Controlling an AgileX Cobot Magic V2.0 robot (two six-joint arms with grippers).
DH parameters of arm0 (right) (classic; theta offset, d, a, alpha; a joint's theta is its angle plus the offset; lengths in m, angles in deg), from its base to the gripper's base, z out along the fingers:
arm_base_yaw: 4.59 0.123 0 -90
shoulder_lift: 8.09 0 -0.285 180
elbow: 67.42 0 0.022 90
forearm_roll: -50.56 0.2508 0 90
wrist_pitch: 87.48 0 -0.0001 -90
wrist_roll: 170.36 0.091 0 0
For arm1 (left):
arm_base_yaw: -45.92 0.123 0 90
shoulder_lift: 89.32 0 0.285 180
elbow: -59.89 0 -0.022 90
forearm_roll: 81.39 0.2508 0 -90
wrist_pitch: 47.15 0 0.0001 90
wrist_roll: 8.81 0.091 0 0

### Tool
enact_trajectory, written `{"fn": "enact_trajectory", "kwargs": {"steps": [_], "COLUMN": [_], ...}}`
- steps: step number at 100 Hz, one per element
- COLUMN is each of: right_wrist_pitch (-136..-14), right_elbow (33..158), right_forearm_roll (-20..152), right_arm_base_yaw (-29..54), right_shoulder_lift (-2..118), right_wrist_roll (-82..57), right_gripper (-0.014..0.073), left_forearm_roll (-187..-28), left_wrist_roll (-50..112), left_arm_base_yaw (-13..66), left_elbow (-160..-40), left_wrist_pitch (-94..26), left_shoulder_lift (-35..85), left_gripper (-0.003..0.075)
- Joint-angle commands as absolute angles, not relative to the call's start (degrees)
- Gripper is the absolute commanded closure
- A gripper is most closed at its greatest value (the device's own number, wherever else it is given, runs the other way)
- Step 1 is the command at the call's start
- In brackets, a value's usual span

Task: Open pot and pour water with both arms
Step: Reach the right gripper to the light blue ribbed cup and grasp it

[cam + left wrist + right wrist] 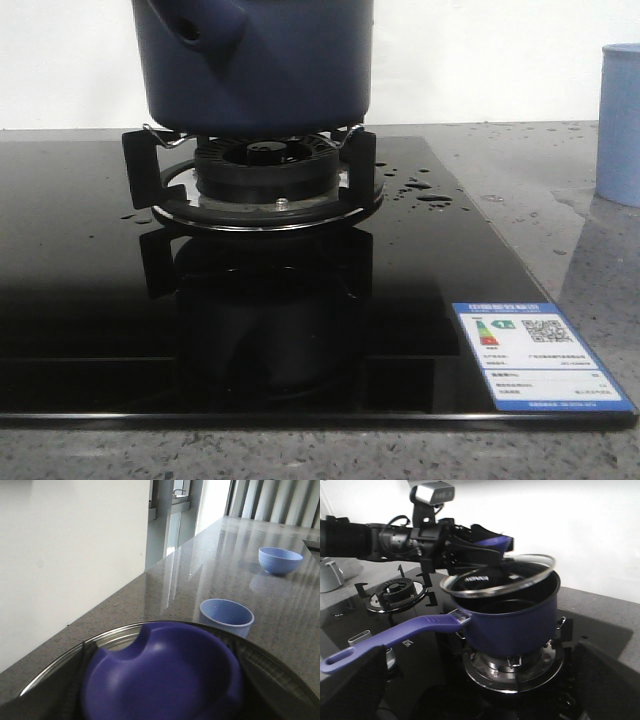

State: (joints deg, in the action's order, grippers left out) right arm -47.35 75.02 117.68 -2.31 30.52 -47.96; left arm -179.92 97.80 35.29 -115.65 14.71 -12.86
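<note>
Both arms I follow from my screen: the left gripper (492, 547) has its fingers closed on the purple knob (165, 677) of the glass lid (502, 575), tilted over the pot (512, 615). This pot sits on the burner (265, 165), with water (425, 190) drops beside. My right gripper's fingers (352, 687) look spread wide near the handle (395, 640), holding nothing.

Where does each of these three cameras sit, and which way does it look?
Front: low before the cooktop, facing the pot; no robot shows.
Left wrist: above the held lid, looking along the counter; dark fingers flank it.
Right wrist: facing the pot; own fingers at the edges, left gripper holding lid.
Both wrist views share the lid.
</note>
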Motion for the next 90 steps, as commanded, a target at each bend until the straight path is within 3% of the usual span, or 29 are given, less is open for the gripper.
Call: {"fn": "enact_trajectory", "kwargs": {"steps": [1, 42, 74, 90], "right_wrist_pitch": [-51.4, -76.7, -86.0, -88.5], "right_elbow": [76.8, 72.6, 57.3, 56.3], "right_forearm_roll": [118.5, 103.0, 107.2, 107.8], "right_arm_base_yaw": [-2.7, -2.7, -2.7, -2.6], "right_shoulder_lift": [31.3, 31.3, 32.9, 37.0], "right_wrist_roll": [-48.5, -48.5, -48.5, -48.5], "right_gripper": [-0.0059, -0.0059, -0.0059, -0.0059], "left_forearm_roll": [-188.1, -184.0, -183.6, -183.6], "left_wrist_roll": [95.7, 90.1, 89.3, 89.3], "left_arm_base_yaw": [37.6, 45.4, 45.8, 45.8], "left_elbow": [-117.8, -117.8, -117.8, -117.8], "left_wrist_pitch": [19.1, 20.0, 16.4, 16.4], "left_shoulder_lift": [-7.9, 4.3, 13.0, 14.2], "left_gripper": [0.0512, 0.0512, 0.0512, 0.0512]}}
